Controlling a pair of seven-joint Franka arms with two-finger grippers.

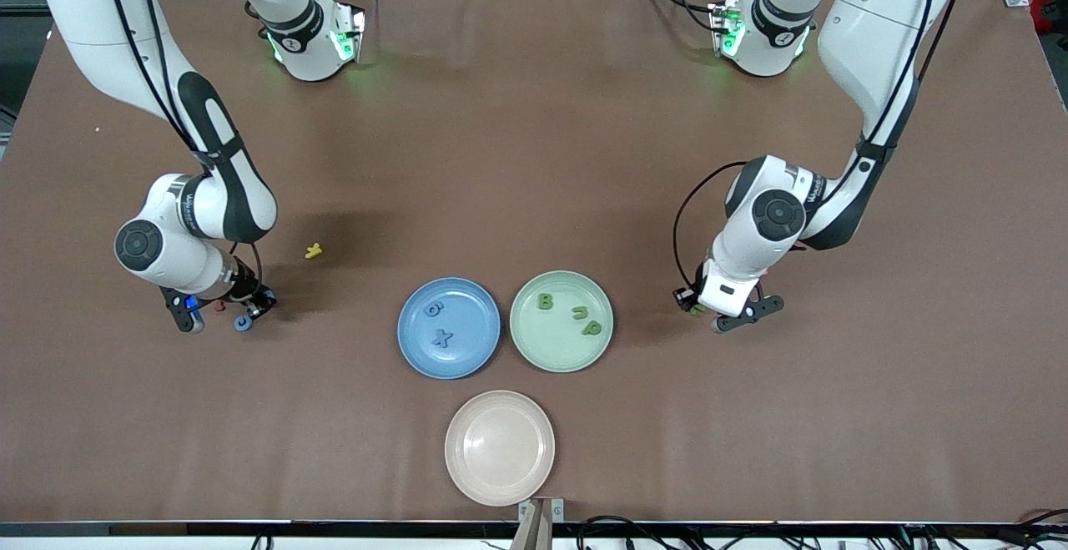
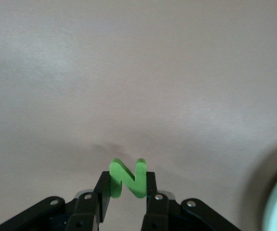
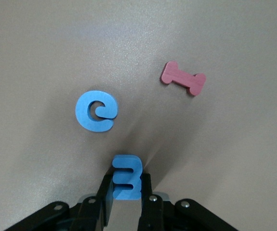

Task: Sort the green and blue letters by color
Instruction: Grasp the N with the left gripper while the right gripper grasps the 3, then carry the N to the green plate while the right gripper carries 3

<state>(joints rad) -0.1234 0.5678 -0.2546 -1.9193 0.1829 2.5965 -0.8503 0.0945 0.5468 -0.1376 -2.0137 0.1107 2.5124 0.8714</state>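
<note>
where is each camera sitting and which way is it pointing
Front view: high across the table, facing both arms; shows the blue plate, green plate and beige plate.
Left wrist view: on the left arm's wrist, looking down past the left pincer, shut on the green N.
Right wrist view: on the right arm's wrist, looking down past the right pincer, shut on the blue E, near the blue G and a red letter.
Shared: the blue G appears in front and right wrist views.

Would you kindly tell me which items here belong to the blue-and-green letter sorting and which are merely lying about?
Belongs:
- blue letter E, in right gripper
- blue letter G
- green letter N, in left gripper
- blue plate
- green plate

Lying about:
- dark red letter I
- yellow letter
- beige plate
</note>
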